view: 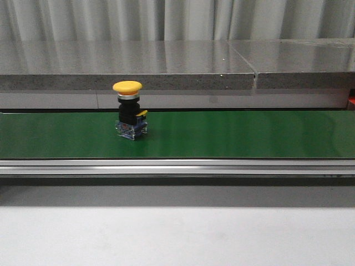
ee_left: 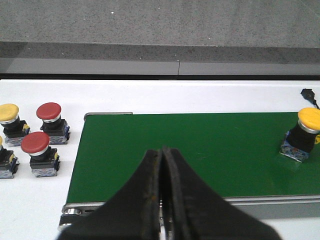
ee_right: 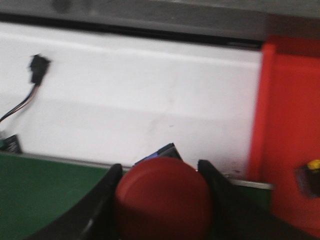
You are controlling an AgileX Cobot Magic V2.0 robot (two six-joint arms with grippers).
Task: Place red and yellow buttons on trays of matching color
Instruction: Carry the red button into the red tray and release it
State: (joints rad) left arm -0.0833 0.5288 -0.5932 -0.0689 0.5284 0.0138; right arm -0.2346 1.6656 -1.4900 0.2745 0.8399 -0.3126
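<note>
A yellow button (view: 128, 109) stands upright on the green belt (view: 233, 133); the left wrist view shows this yellow button (ee_left: 305, 134) on the belt (ee_left: 200, 150) too. My left gripper (ee_left: 161, 152) is shut and empty above the belt's near edge. Two red buttons (ee_left: 50, 122) (ee_left: 36, 152) and two yellow ones (ee_left: 11, 120) stand on the white table beside the belt's end. My right gripper (ee_right: 159, 172) is shut on a red button (ee_right: 162, 200). A red tray (ee_right: 287, 135) lies beside it. No yellow tray shows.
A grey stone ledge (view: 166, 64) runs behind the belt. The belt's metal rail (view: 177, 166) lies along its front. A black cable plug (ee_right: 37, 67) rests on the white table. A small yellow-topped object (ee_right: 311, 177) sits in the red tray.
</note>
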